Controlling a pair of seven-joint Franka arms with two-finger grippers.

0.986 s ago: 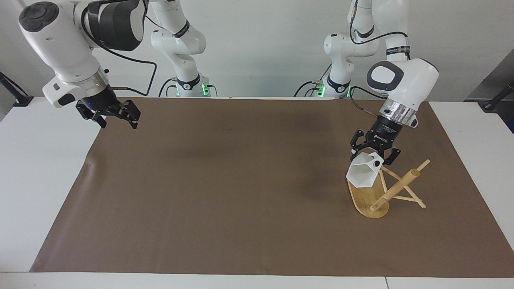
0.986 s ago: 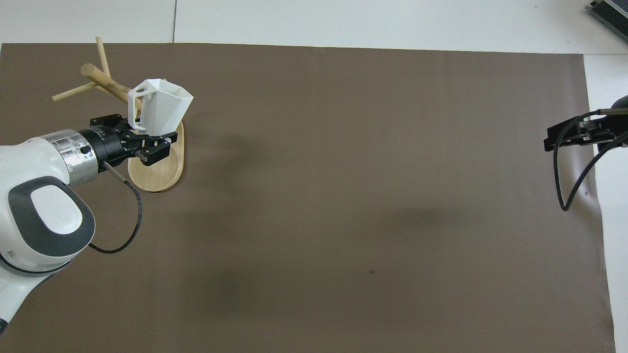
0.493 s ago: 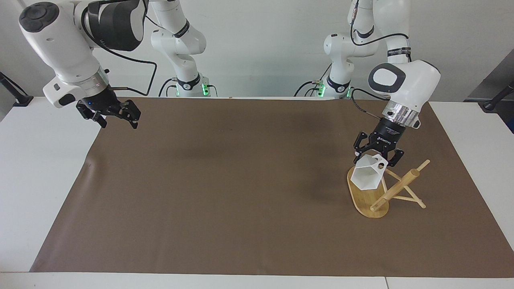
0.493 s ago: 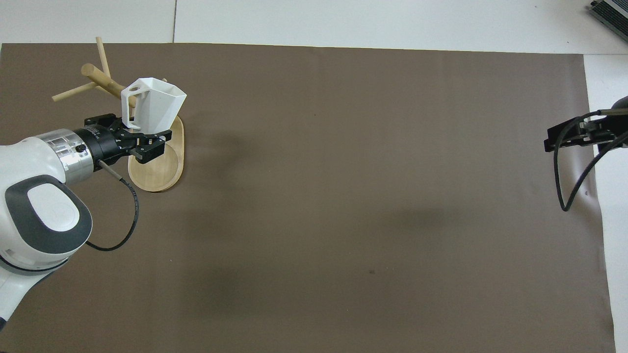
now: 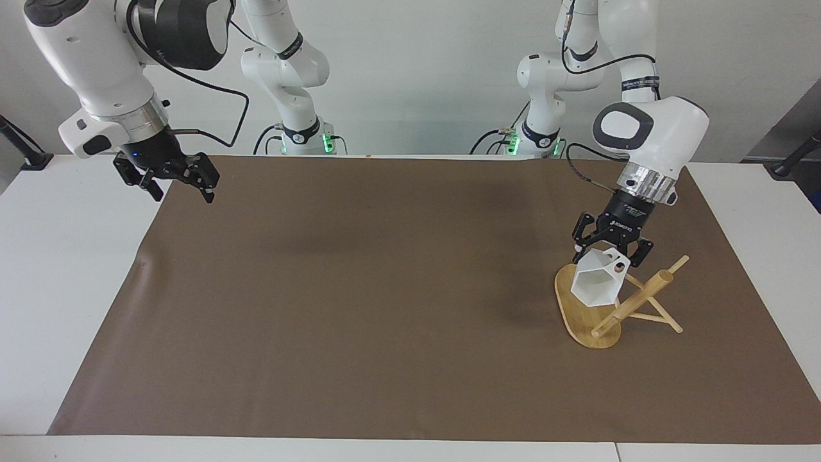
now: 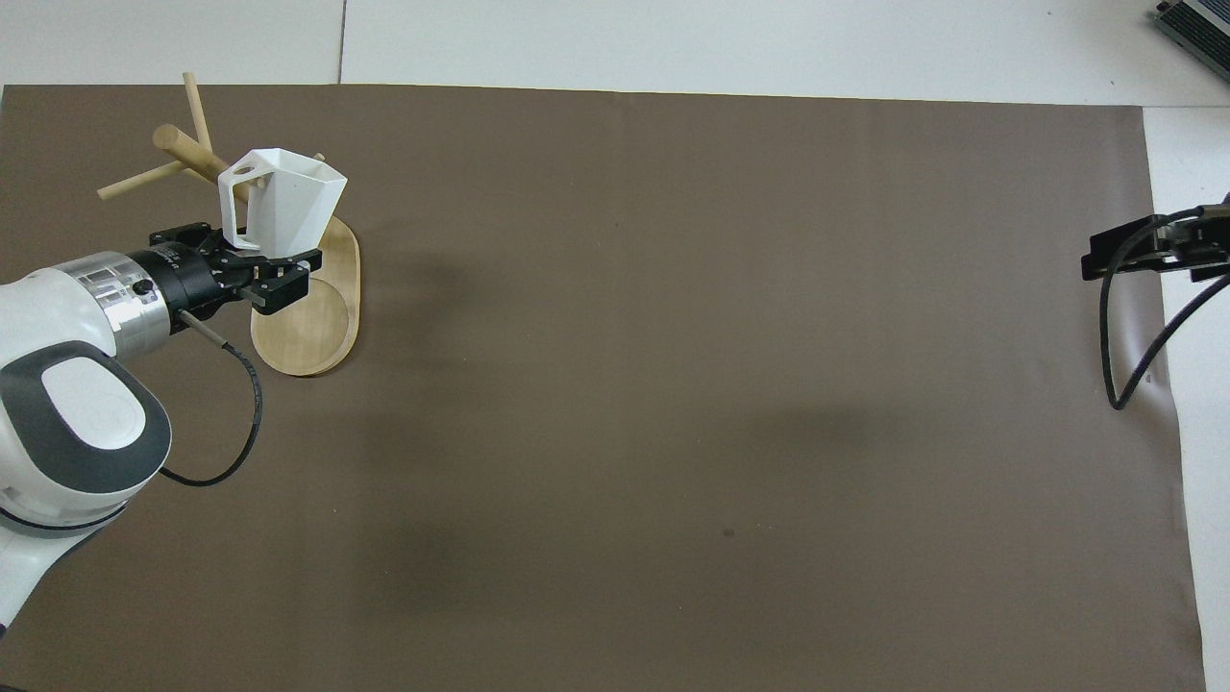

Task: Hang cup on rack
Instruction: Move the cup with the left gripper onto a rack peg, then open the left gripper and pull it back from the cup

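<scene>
Cup (image 5: 598, 284), white, faceted w/ hex rim, is clamped in the left gripper (image 5: 612, 247) over the rack (image 5: 580, 317) base at the left arm's end of the brown mat (image 5: 359, 289). Its mouth tips away from the robots, pierced handle toward the leaning post & thin pegs just beside it. Right gripper (image 5: 178, 186) waits w/ fingers spread over the mat's edge at the right arm's end.

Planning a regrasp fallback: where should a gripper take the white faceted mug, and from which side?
As the left gripper does now: on the mug at its base, coming from above. Probably best, since that leaves the pierced handle free for a peg on the bamboo mug tree.
</scene>
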